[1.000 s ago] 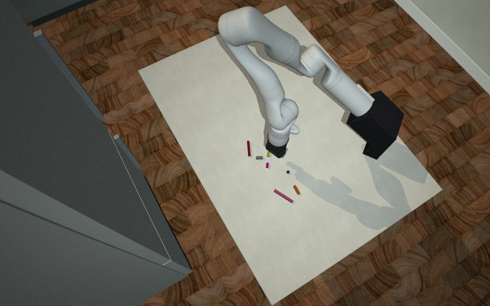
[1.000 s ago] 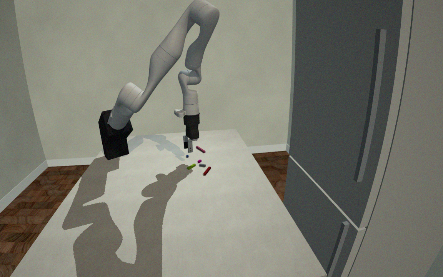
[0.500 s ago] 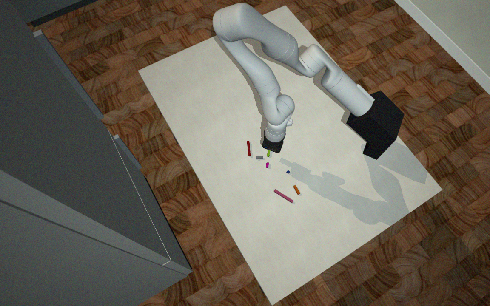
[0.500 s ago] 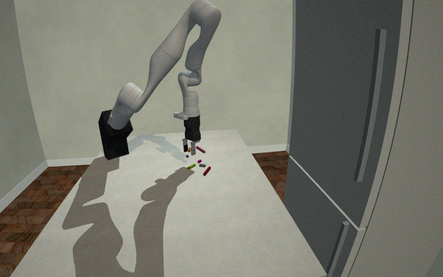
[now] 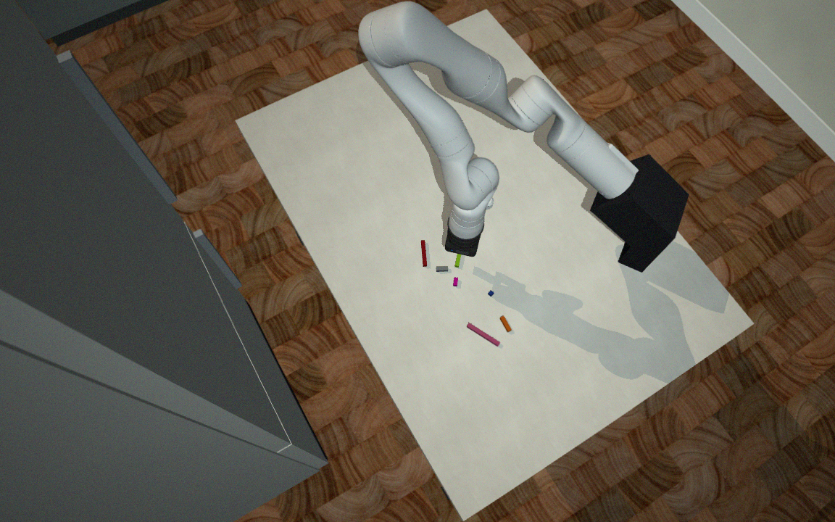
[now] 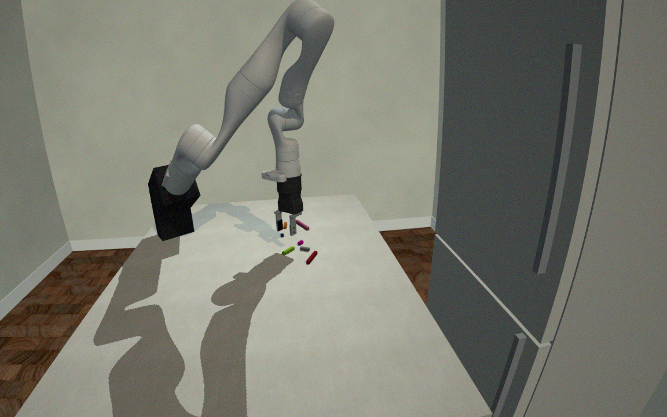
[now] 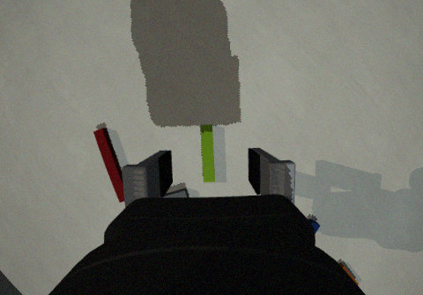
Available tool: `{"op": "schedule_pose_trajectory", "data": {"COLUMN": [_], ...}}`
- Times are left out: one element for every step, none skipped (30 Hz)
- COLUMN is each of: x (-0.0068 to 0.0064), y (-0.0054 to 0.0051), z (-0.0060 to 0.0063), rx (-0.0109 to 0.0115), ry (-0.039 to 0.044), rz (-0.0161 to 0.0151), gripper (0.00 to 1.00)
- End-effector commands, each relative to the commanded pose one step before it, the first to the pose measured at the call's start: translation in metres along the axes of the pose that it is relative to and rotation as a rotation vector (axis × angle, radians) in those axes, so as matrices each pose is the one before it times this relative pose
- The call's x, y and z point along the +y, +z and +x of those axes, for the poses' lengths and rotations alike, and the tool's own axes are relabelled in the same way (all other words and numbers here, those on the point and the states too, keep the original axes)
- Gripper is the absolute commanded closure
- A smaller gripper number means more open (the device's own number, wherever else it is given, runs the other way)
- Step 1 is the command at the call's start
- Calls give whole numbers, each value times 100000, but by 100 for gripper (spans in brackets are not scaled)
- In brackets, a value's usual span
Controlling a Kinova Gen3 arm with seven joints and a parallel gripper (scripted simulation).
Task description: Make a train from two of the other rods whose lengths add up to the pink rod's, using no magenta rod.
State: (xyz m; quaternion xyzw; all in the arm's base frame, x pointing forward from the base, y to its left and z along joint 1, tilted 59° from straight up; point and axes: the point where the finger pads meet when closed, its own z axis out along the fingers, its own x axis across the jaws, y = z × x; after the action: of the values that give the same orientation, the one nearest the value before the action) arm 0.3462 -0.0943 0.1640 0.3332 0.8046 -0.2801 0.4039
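Note:
My gripper (image 6: pixel 285 231) (image 7: pixel 210 165) is open and empty, above the table. In the wrist view the lime rod (image 5: pixel 457 261) (image 6: pixel 288 250) (image 7: pixel 208 156) lies below, seen between the fingers and lengthwise between them. The orange rod (image 5: pixel 505 323) (image 6: pixel 285 225) (image 7: pixel 348 272) lies apart from it, near the pink rod (image 5: pixel 483 334) (image 6: pixel 303 225). In the top view the gripper's dark body hides the fingers and the lime rod's upper end. No rods lie end to end.
The red rod (image 5: pixel 423 253) (image 6: pixel 311 258) (image 7: pixel 108 165), grey rod (image 5: pixel 442 268) (image 6: pixel 304 248) (image 7: pixel 177 193) and magenta rod (image 5: pixel 455 281) (image 6: pixel 300 242) lie near the lime rod. The blue rod (image 5: pixel 491 293) (image 6: pixel 282 235) (image 7: pixel 315 226) lies between the lime and orange rods.

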Motion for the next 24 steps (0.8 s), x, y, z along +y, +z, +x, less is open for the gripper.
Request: {"op": "schedule_pose_trajectory", "data": {"x": [-43,0,0,-16,-13,-11,-8,-6,-5,-3,-2,-1,0,0,0,0,0,0,0,0,0,0,0,0], "y": [-21,0,0,3,3,2,2,1,1,1,0,0,0,0,0,0,0,0,0,0,0,0,0,0], "z": [-67,0,0,-25,-21,-17,-13,-10,-7,-5,-3,-2,-1,0,0,0,0,0,0,0,0,0,0,0], "rx": [163,0,0,-8,-7,-6,-5,-4,-3,-2,-1,-1,0,0,0,0,0,0,0,0,0,0,0,0], "ry": [-712,0,0,-339,-282,-230,-182,-139,-101,-69,-43,-22,-8,-1,0,0,0,0,0,0,0,0,0,0], "rz": [-149,0,0,-9,-7,-6,-5,-4,-3,-2,-1,-1,0,0,0,0,0,0,0,0,0,0,0,0], "gripper": [0,0,0,0,0,0,0,0,0,0,0,0,0,0,46,46,46,46,46,46,46,46,46,46]}}
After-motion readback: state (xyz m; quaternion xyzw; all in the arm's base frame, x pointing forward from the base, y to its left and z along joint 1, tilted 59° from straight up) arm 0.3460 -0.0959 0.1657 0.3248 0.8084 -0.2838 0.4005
